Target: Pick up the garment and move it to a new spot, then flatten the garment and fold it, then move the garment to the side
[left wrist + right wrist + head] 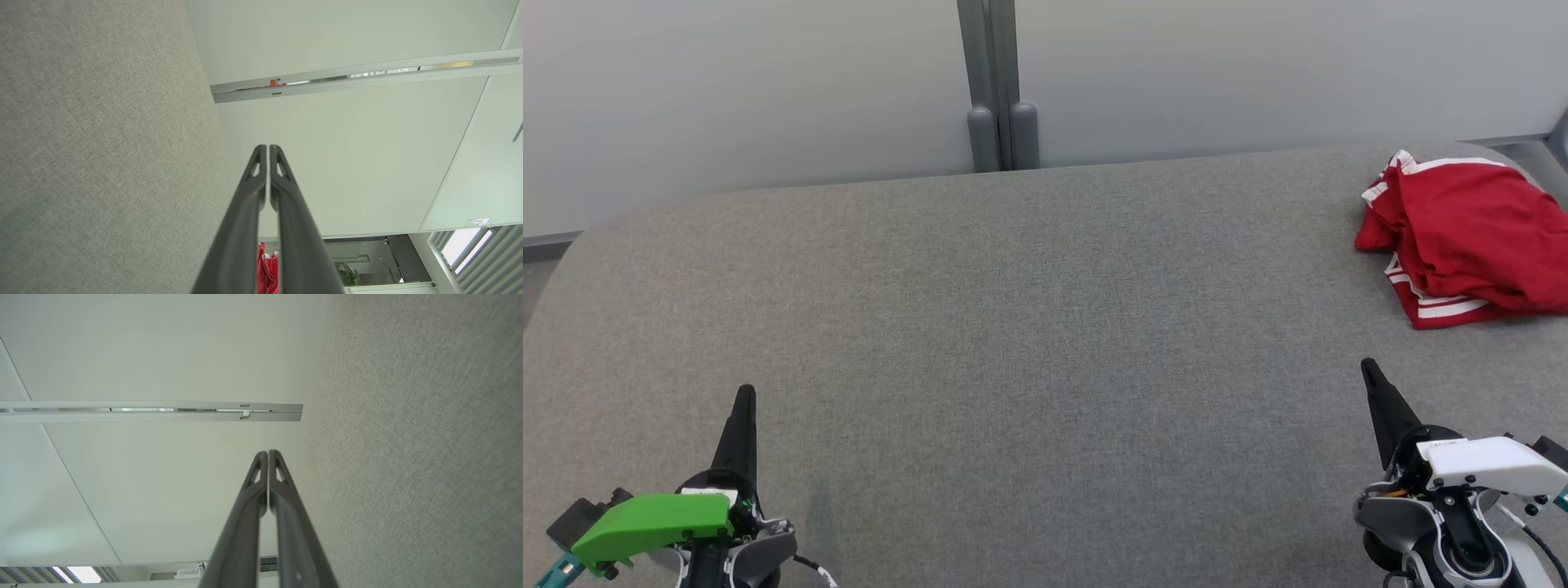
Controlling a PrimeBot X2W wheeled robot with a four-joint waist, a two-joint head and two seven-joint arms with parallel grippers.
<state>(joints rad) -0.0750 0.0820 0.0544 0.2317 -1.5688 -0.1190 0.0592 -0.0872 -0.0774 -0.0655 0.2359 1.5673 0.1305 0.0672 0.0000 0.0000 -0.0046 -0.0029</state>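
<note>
A wide grey fabric-covered surface point(1045, 327) is seen from the robot's head, with pale wall panels behind it and a grey post point(1001, 82) rising at the middle of the far edge.

The left gripper point(744, 392) points forward over the near left part of the surface. Its two dark fingers are pressed together into a single spike, with nothing between them. A green cover point(654, 523) sits on its wrist.

The right gripper point(1368, 365) points forward over the near right part, its fingers likewise clenched together on nothing. A white cover point(1490, 461) sits on its wrist.

The garment point(1470, 237), red with white stripes along its edges, lies in a crumpled heap on the surface. It is ahead of the right gripper's tip and off to its right, near but apart from it. It is well apart from the left gripper, across the whole width of the surface.

The left wrist view looks along its own closed fingers, tips touching. It adds a thin sliver of the red garment point(267, 273) far off, seen through the gap near the finger bases, with grey fabric on one side and pale wall on the other.

The right wrist view shows its own fingers meeting at the tips, with grey fabric on one side and pale wall panels on the other.
</note>
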